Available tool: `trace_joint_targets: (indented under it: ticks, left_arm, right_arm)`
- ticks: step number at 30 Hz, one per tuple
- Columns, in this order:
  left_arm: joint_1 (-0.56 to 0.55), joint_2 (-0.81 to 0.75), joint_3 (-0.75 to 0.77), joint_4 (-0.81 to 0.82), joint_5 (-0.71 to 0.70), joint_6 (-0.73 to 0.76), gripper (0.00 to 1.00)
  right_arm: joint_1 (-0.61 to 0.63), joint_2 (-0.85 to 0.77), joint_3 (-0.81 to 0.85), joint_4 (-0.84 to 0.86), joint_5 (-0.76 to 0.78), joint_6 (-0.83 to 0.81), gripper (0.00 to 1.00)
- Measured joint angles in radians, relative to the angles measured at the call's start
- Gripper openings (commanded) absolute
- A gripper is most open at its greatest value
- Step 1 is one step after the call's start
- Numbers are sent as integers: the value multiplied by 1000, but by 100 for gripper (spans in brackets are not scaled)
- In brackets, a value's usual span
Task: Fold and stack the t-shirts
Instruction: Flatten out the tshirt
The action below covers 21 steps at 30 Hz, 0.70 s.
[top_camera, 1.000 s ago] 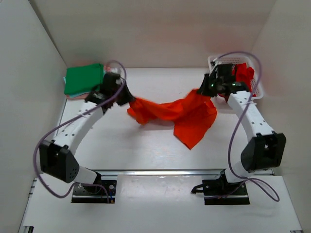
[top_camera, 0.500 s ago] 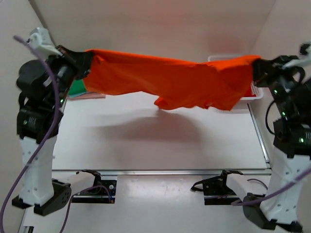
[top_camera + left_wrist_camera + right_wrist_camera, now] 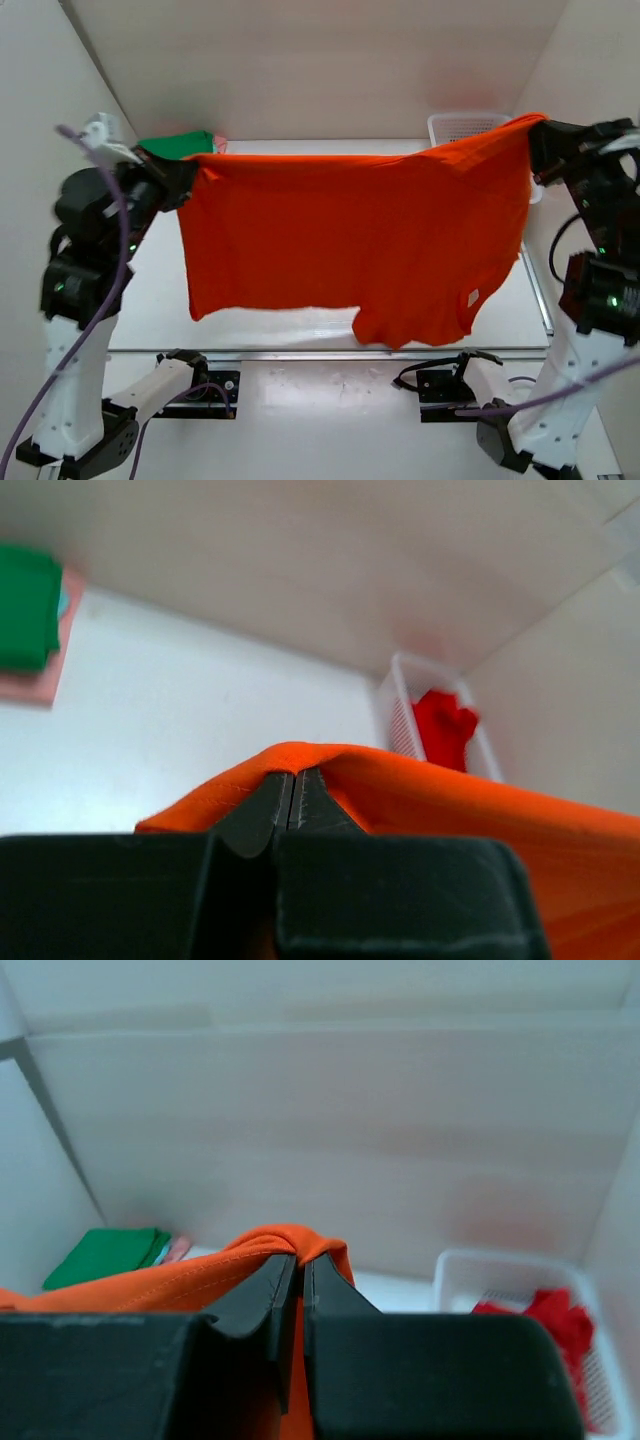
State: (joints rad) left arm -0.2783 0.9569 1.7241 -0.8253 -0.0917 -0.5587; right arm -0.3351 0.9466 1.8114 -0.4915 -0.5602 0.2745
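Note:
The bright orange t-shirt (image 3: 350, 235) hangs spread out in the air between my two raised arms. My left gripper (image 3: 180, 180) is shut on its left top corner, and in the left wrist view (image 3: 292, 776) the cloth (image 3: 480, 810) drapes over the closed jaws. My right gripper (image 3: 537, 135) is shut on the right top corner; it shows in the right wrist view (image 3: 299, 1260) pinching orange cloth (image 3: 150, 1280). A folded green shirt (image 3: 180, 146) lies on a pink one (image 3: 35, 685) at the back left. A red shirt (image 3: 555, 1330) lies in the basket.
The white mesh basket (image 3: 465, 126) stands at the back right corner, mostly hidden behind the hanging shirt; it also shows in the left wrist view (image 3: 400, 715). White walls close the table on three sides. A metal rail (image 3: 290, 352) runs along the near edge.
Both arms have lifted the orange shirt off the table and pulled it apart. It went from a bunched strip to a flat hanging sheet, now higher and nearer the camera.

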Motion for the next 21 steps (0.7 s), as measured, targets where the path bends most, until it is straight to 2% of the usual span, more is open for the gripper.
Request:
trace_joint_targets:
  ticks: [2,6,9,12,13,14,15,17,19,21]
  left_arm:
    - [1,1,-119,35,5,-19,0]
    - [17,57,-341,135,2,-63,0]
    - [23,189,-406,199,-14,-79,0]
    - [34,377,-393,275,-40,-79,1]
    - [42,454,-374,298,-48,-76,16]
    - [55,535,-346,320,-54,-68,37]
    - [71,613,-312,339,-51,-62,40]
    - [125,773,-233,382,-32,-80,44]
    - [196,896,-190,426,2,-105,53]
    - [254,948,-211,439,24,-123,54]
  right_arm:
    - [40,23,-90,40,-1,14,0]
    - [267,126,-275,109,116,-3,0]
    - [360,288,-326,166,143,-10,0]
    - [402,526,-299,219,179,-16,1]
    - [408,625,-244,217,186,-19,4]
    - [414,750,-158,219,199,-26,22]
    - [417,870,-54,220,214,-32,45]
    - [422,1113,200,227,267,-47,63]
    - [420,1318,451,187,311,-63,66]
    - [418,1469,660,122,357,-82,68]
